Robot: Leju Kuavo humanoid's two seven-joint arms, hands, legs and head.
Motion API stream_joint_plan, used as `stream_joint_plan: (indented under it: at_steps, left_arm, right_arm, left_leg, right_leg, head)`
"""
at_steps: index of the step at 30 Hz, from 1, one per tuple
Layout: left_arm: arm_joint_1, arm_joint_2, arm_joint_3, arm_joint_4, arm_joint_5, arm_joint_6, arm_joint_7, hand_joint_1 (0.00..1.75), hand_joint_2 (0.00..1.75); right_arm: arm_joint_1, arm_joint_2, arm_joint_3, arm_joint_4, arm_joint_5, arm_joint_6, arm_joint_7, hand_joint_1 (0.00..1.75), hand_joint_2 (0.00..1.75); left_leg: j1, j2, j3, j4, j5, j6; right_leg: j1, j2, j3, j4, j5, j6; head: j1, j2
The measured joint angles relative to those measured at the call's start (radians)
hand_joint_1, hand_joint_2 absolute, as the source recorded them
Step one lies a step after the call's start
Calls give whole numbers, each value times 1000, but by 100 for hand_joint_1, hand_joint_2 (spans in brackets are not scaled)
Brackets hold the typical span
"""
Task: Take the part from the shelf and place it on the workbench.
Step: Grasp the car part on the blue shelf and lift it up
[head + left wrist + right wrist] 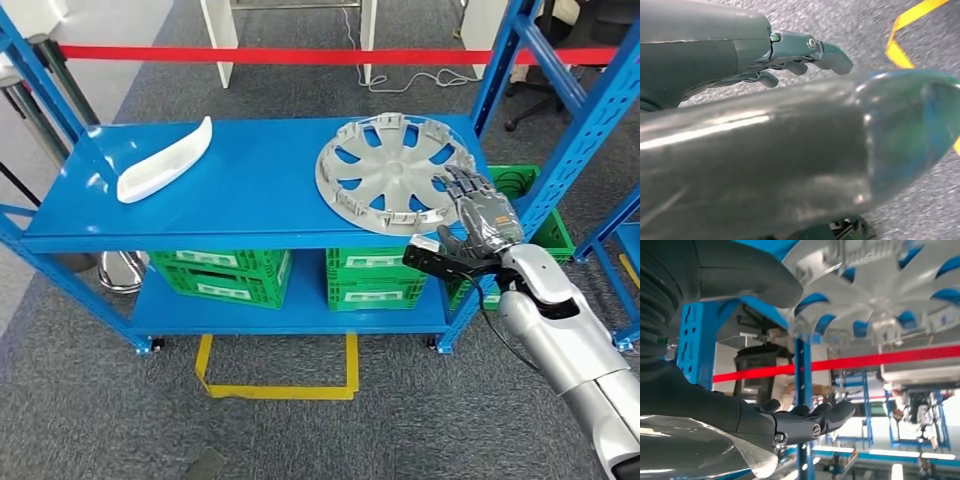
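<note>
Right hand (481, 215) open at flat wheel cover (392, 173), no long axis.

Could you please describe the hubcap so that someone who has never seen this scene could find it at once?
Look at the blue shelf and its top board. On that board's right half lies the hubcap, just ahead of the right hand. It is a round, silver, spoked disc, unlike the long white curved part lying at the left end.

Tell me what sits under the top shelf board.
Under the top shelf board, green crates stand on the lower shelf. The board covers their rear parts and contents, and the right hand hides part of another crate.
</note>
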Motion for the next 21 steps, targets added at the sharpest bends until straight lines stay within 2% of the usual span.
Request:
stream_joint_plan:
  at_steps: [2,3,4,5,6,7,8,9,10,13,14,15,16,18,19,20,21]
  left_arm:
    - [0,0,0,1,0,-2,-5,0,0]
    - [2,0,0,1,0,-3,-6,0,0]
    - [4,0,0,2,0,-5,-7,0,0]
    - [5,0,0,2,-1,-6,-7,0,0]
    - [6,0,0,3,-1,-7,-8,0,0]
    - [6,1,0,3,-2,-8,-9,0,0]
    - [6,2,0,4,-3,-8,-10,0,0]
    - [6,4,0,5,-4,-8,-12,0,0]
    - [5,5,0,6,-5,-9,-13,0,0]
    - [7,6,0,7,-6,-10,-16,0,0]
    - [8,6,0,8,-7,-9,-17,0,0]
    - [7,6,0,8,-8,-9,-17,0,0]
    - [7,6,0,8,-8,-9,-17,0,0]
    - [7,5,0,8,-10,-10,-17,0,0]
    - [9,5,0,9,-11,-11,-17,0,0]
    - [10,5,0,10,-11,-11,-17,0,0]
    - [12,4,0,10,-11,-11,-17,0,0]
  right_arm:
    - [3,5,-3,3,16,-7,6,0,175]
    - [6,8,-4,5,23,-8,7,0,175]
    - [12,10,-5,5,29,-9,6,0,175]
    - [16,13,-5,6,33,-9,5,0,175]
    - [20,16,-6,6,36,-10,3,0,175]
    - [22,20,-7,6,38,-10,1,0,175]
    - [23,23,-8,6,39,-10,-1,0,175]
    - [24,25,-9,6,39,-10,-4,0,175]
    - [26,27,-9,6,40,-10,-5,0,175]
    - [35,28,-14,5,40,-11,-11,0,175]
    - [36,28,-15,4,39,-11,-15,0,175]
    - [35,28,-17,4,37,-11,-18,0,175]
    - [35,28,-18,4,36,-10,-22,0,175]
    - [40,28,-20,4,33,-8,-27,0,175]
    - [45,28,-21,4,31,-6,-29,0,175]
    - [49,28,-22,4,28,-4,-31,0,175]
    - [53,28,-23,4,23,-2,-36,0,175]
  left_leg:
    - [1,0,-69,135,-51,-6]
    - [2,0,-107,200,-67,-7]
    - [2,0,-133,237,-66,-5]
    - [1,-1,-141,236,-44,-3]
    - [1,-1,-132,196,-4,2]
    - [-2,-2,-111,127,46,10]
    - [-5,-4,-88,64,82,19]
    - [-8,-5,-66,7,102,27]
    - [-11,-6,-52,-27,105,32]
    - [-11,-7,-31,-65,88,37]
    - [-8,-7,-21,-74,86,40]
    - [-7,-8,-10,-80,83,44]
    - [-6,-8,-2,-83,79,47]
    - [-6,-9,11,-84,65,50]
    - [-6,-9,20,-84,56,50]
    - [-6,-9,32,-83,47,49]
    - [-6,-9,48,-83,36,47]
  right_leg:
    - [1,0,6,0,-6,-10]
    - [2,1,10,0,-10,-12]
    - [3,3,15,0,-14,-14]
    - [4,6,22,0,-19,-14]
    - [5,8,30,0,-24,-13]
    - [6,10,38,0,-30,-12]
    - [7,11,43,-1,-36,-9]
    - [7,12,47,-3,-41,-5]
    - [7,13,48,-6,-43,0]
    - [6,10,50,-3,-35,18]
    - [5,9,42,16,-36,22]
    - [5,7,23,49,-44,24]
    - [5,6,-11,102,-59,26]
    - [5,6,-96,223,-99,30]
    - [5,6,-131,261,-110,32]
    - [5,6,-151,267,-106,33]
    - [4,4,-153,235,-81,33]
  head:
    - [-3,0]
    - [-3,0]
    - [-3,0]
    - [-3,0]
    - [-3,0]
    - [-3,0]
    - [-2,0]
    - [-3,0]
    - [-3,0]
    - [-2,0]
    - [-1,0]
    - [0,0]
    - [2,0]
    - [3,0]
    - [2,0]
    - [3,0]
    - [3,0]
